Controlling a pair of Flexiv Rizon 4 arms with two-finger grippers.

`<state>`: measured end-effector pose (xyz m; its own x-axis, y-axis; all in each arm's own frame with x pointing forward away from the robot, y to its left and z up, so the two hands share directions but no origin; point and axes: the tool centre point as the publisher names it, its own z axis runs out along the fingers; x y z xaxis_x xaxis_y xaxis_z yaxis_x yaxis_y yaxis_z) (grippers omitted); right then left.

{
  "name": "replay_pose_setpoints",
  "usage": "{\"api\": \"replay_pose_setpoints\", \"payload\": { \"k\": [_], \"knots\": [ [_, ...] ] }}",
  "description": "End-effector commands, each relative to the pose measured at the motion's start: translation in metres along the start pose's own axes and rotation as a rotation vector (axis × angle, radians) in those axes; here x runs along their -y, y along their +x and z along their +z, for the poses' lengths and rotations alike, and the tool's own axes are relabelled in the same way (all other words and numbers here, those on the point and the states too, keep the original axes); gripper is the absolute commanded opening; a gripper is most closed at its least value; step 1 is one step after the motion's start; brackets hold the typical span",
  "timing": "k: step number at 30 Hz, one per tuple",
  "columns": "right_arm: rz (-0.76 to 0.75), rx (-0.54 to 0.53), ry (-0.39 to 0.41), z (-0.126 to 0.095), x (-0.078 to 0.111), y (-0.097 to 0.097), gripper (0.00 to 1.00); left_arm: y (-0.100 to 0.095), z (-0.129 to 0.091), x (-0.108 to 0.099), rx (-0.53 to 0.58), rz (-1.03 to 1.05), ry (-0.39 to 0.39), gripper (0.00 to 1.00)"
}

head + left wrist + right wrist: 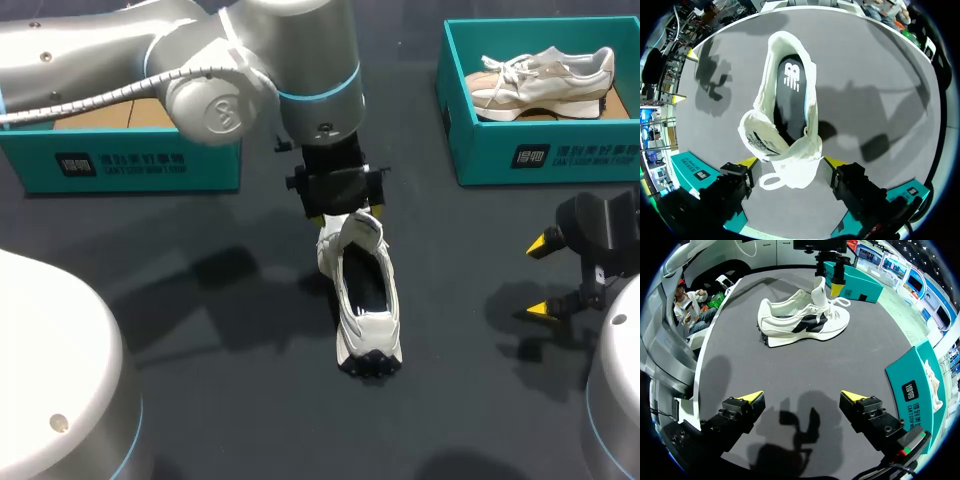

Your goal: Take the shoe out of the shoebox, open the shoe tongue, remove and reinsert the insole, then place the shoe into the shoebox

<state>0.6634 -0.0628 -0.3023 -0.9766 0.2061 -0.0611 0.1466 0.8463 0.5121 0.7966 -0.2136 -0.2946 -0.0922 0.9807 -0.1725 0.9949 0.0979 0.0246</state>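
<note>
A white shoe lies on the dark table at the middle, heel toward me, with its tongue pulled up. Its black insole shows inside the opening. My left gripper comes down over the shoe's front end, and in the left wrist view that gripper is closing on the forefoot from both sides. My right gripper hangs open at the right, apart from the shoe. In the right wrist view the shoe lies well ahead of the right gripper, which holds nothing.
A teal shoebox at the back right holds a second pale shoe. Another teal box stands at the back left, partly behind my left arm. Bare table lies between the shoe and my right gripper.
</note>
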Motion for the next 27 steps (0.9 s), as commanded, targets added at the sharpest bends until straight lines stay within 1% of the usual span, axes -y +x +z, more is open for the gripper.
{"api": "replay_pose_setpoints", "payload": {
  "k": [1, 2, 4, 8, 11, 17, 22, 27],
  "knots": [
    [0.0, 0.003, 0.002, -0.001, 0.0, 0.002, 1.0, -0.005, -0.009, -0.013, -0.008, -0.003, 0.004, 0.58],
    [0.0, 0.003, 0.002, -0.001, 0.0, 0.002, 1.0, -0.006, -0.011, -0.016, -0.008, -0.005, 0.004, 0.49],
    [0.0, 0.003, 0.002, -0.001, 0.0, 0.002, 1.0, -0.011, -0.014, -0.022, -0.005, -0.01, 0.005, 0.43],
    [0.0, 0.003, 0.002, -0.001, 0.0, 0.002, 1.0, -0.018, -0.017, -0.03, 0.007, -0.013, 0.028, 0.39],
    [0.0, 0.003, 0.002, -0.001, 0.0, 0.002, 1.0, -0.022, -0.017, -0.029, 0.011, -0.01, 0.048, 0.37],
    [0.0, 0.003, 0.002, -0.001, 0.0, 0.002, 1.0, -0.024, -0.015, -0.012, 0.01, -0.015, 0.084, 0.38],
    [0.0, 0.003, 0.002, -0.001, 0.0, 0.002, 1.0, -0.02, -0.013, 0.003, 0.002, 0.005, 0.098, 0.38],
    [0.0, 0.003, 0.002, -0.001, 0.0, 0.002, 1.0, -0.015, -0.009, 0.019, 0.001, 0.004, 0.112, 0.36]
  ]
}}
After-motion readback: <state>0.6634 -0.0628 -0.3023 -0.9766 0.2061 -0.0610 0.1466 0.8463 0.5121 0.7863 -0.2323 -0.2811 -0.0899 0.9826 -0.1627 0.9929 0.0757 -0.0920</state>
